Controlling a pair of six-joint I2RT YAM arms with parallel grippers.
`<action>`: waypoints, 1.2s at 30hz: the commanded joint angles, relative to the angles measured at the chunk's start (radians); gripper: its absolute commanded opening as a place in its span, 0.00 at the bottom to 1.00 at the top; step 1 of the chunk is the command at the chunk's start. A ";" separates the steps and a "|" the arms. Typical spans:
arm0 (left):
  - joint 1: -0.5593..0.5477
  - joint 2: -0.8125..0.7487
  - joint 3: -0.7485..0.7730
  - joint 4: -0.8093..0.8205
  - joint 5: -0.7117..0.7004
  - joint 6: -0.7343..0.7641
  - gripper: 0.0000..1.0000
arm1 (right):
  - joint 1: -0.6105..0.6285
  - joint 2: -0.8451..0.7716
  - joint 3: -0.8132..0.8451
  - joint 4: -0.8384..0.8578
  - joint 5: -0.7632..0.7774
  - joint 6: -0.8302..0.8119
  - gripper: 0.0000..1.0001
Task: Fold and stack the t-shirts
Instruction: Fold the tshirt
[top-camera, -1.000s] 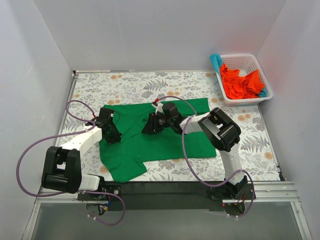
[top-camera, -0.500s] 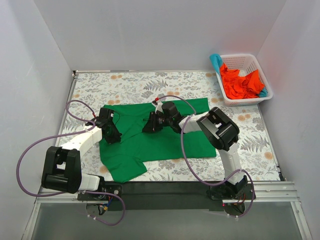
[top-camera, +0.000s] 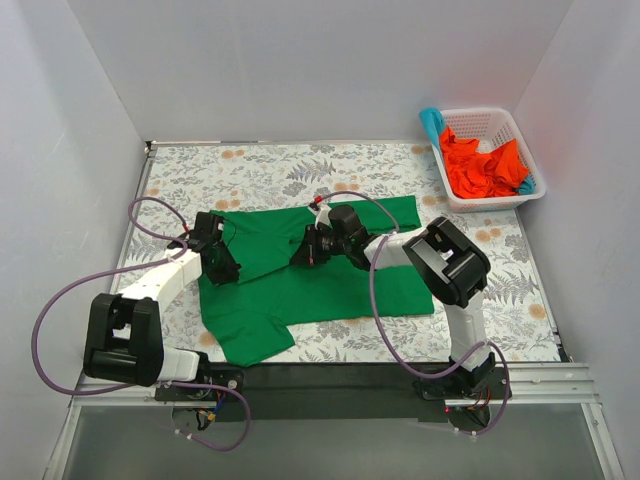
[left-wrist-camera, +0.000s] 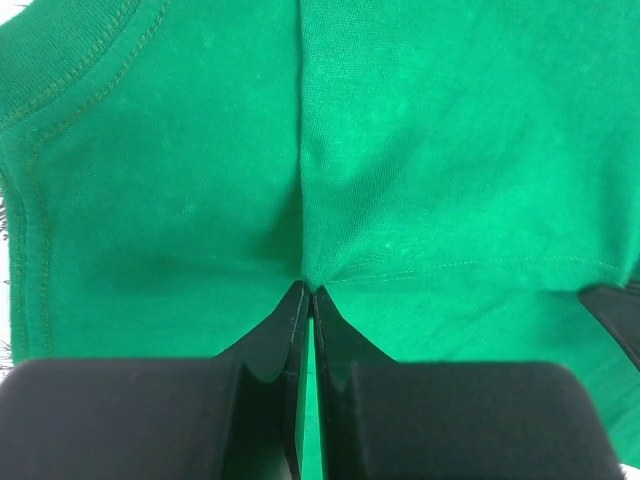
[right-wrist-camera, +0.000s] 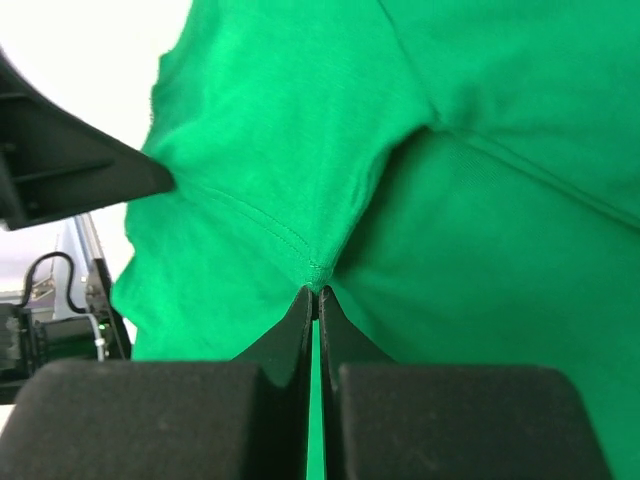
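Green t-shirt: the green t-shirt (top-camera: 330, 285) lies spread on the patterned table (top-camera: 260, 170), in front of and between the two arms. One flap reaches toward the near edge on the left. It looks laid out flat so a fold can be drawn across it.

Left gripper: the left gripper (left-wrist-camera: 305, 292) sits low on the shirt's left part. Its fingers are pressed together with a small pinch of green cloth at the tips, right where a stitched hem meets a crease. Holding on the seam probably gives a firmer bite than the loose cloth would.

Right gripper: the right gripper (right-wrist-camera: 312, 292) is farther in, near the shirt's middle toward the far edge. Its fingers are likewise closed on a nip of cloth at a stitched hem, and the fabric puckers up into the tips.

Step in hand: with two holds apart on one hemline, the arms seem set to lift and carry that edge over together – a judgement only.

Risk: each pinch is thin, so an uneven pull could slip one corner out.

Waiting shirts: the orange-red shirts (top-camera: 480, 165) lie crumpled in the white basket (top-camera: 490, 203) at the far right corner, well apart from the arms. A teal shirt (top-camera: 432, 122) hangs over its far left rim – unfolded, so most of the task looks undone.
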 joint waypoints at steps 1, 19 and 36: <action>0.017 -0.006 0.038 -0.039 0.031 0.026 0.00 | -0.004 -0.069 -0.001 0.013 0.002 -0.020 0.01; 0.059 -0.112 0.117 -0.015 -0.035 -0.083 0.61 | -0.154 -0.262 -0.019 -0.267 0.148 -0.235 0.44; 0.161 0.561 0.473 0.200 0.026 -0.138 0.21 | -0.615 -0.144 0.042 -0.359 0.180 -0.312 0.40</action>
